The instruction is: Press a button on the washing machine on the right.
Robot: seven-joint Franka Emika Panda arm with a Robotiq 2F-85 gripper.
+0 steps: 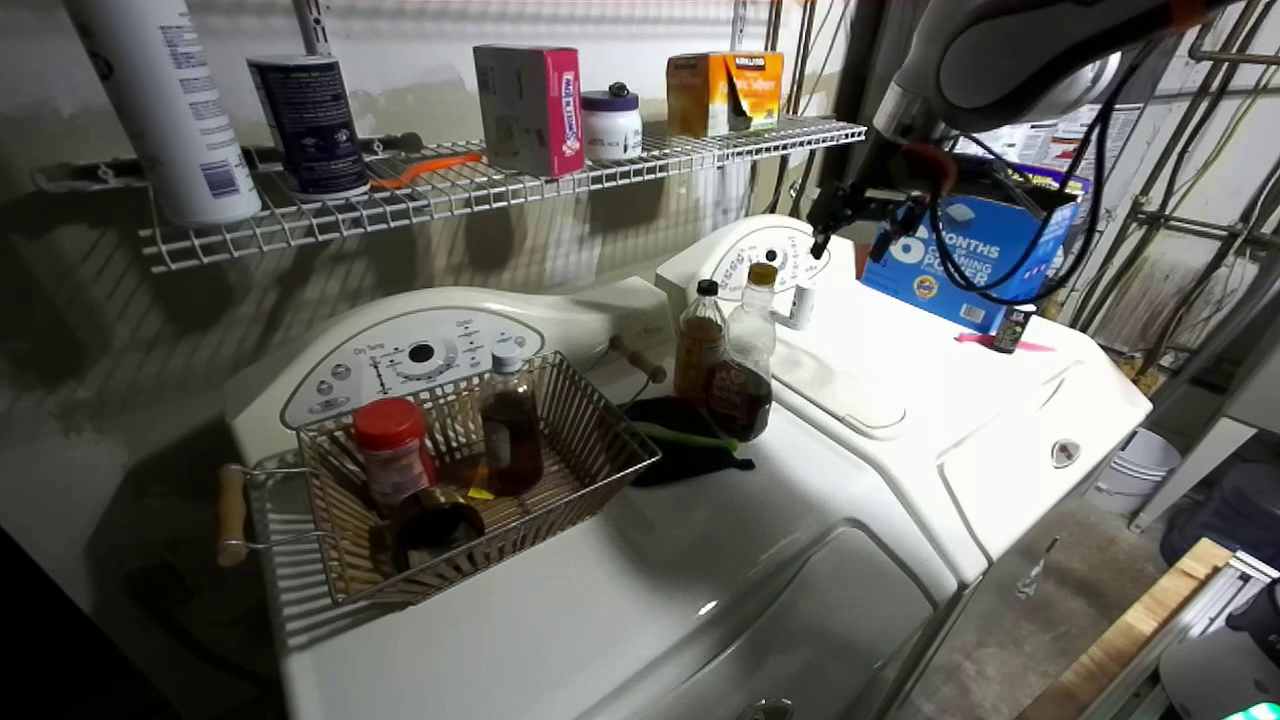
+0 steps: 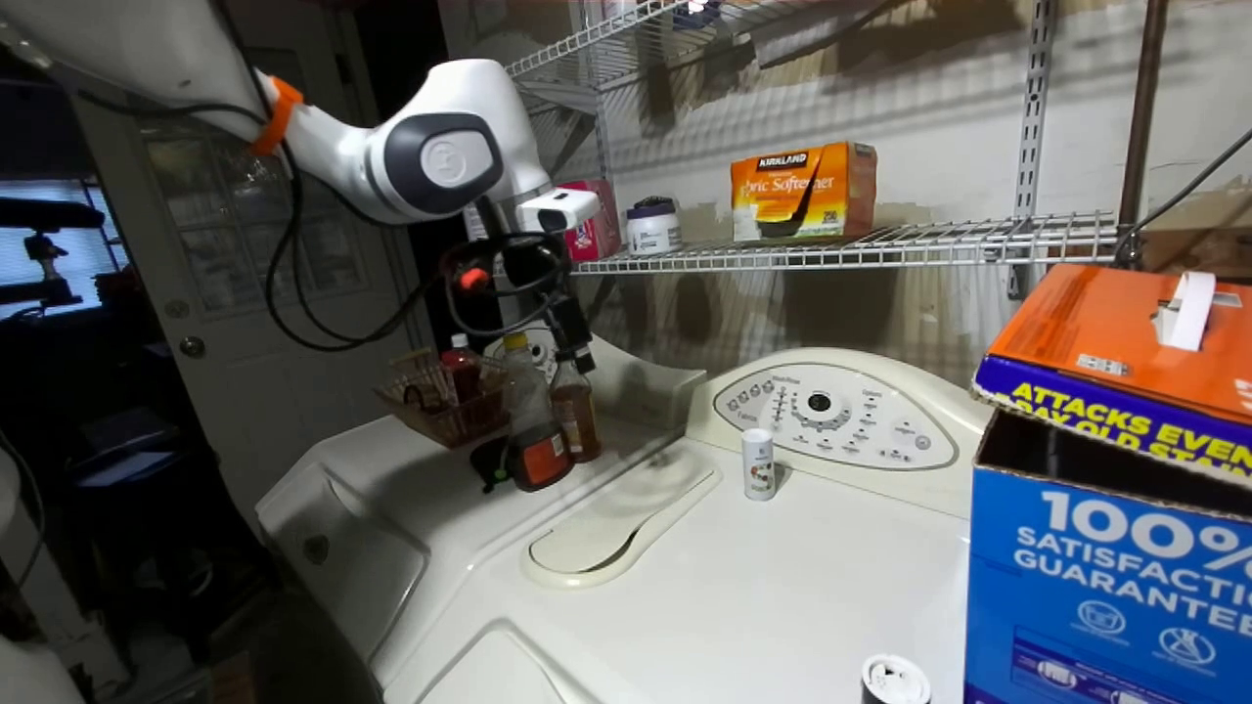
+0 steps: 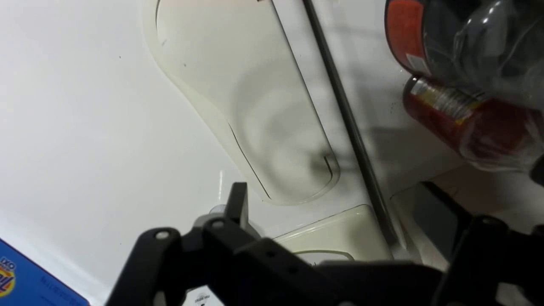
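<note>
Washer (image 2: 831, 577), right of the dryer (image 1: 470, 660), panel (image 2: 841, 430) along its back edge: heavy by the look, probably slick, nothing to grab, so push that panel squarely! Gripper (image 3: 332, 193) hangs near the dryer-side back corner, jaws wide apart, holding nothing. Wrist view gets panel slivers; an exterior view has it nearly whole, shaker (image 2: 757, 474) in front.

In an exterior view, the camera looks down across the nearby dryer (image 1: 640, 550), the washing machine (image 1: 920, 380) lying farther off at 3 o'clock. In an exterior view, the camera faces the washing machine's control panel (image 2: 833, 418), the dryer at 8 o'clock. Both exterior views share the machines and wire shelf (image 1: 640, 160). The wrist view (gripper (image 3: 335, 206) at 6 o'clock) looks closely down where the machines meet.
</note>
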